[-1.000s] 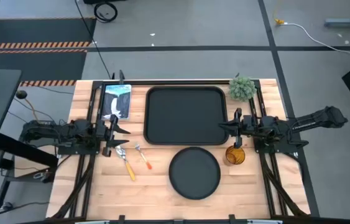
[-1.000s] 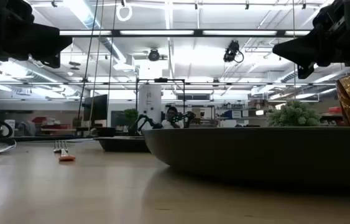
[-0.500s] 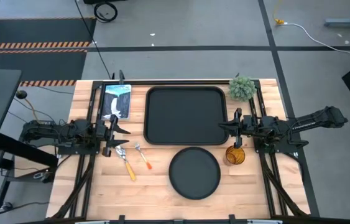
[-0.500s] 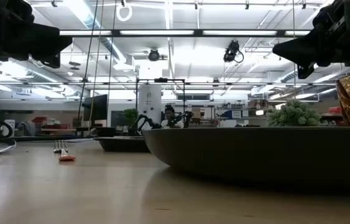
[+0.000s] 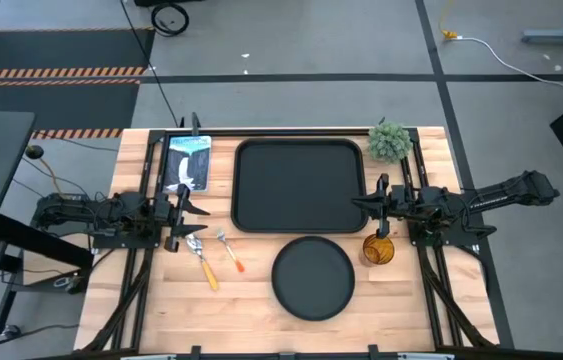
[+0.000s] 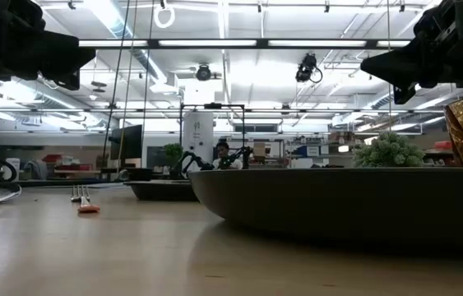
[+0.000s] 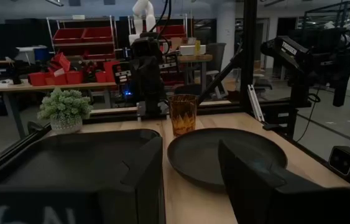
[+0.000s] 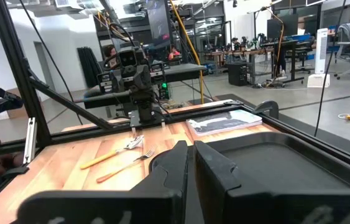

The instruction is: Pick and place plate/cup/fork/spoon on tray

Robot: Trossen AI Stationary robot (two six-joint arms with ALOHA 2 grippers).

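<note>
The black rectangular tray (image 5: 301,185) lies at the table's far middle. The round black plate (image 5: 313,278) lies in front of it, near the front edge. The amber cup (image 5: 378,249) stands upright to the plate's right. The fork (image 5: 229,251) with its reddish handle and the spoon (image 5: 201,260) with its yellow handle lie side by side to the plate's left. My left gripper (image 5: 199,211) hovers open by the tray's left edge, above the spoon's bowl end. My right gripper (image 5: 359,204) hovers shut by the tray's right edge, just beyond the cup.
A small green potted plant (image 5: 389,141) stands at the far right corner. A booklet (image 5: 187,162) lies to the tray's left at the far side. Black frame rails (image 5: 141,250) run along both table sides. Bare wood shows at the near left and near right.
</note>
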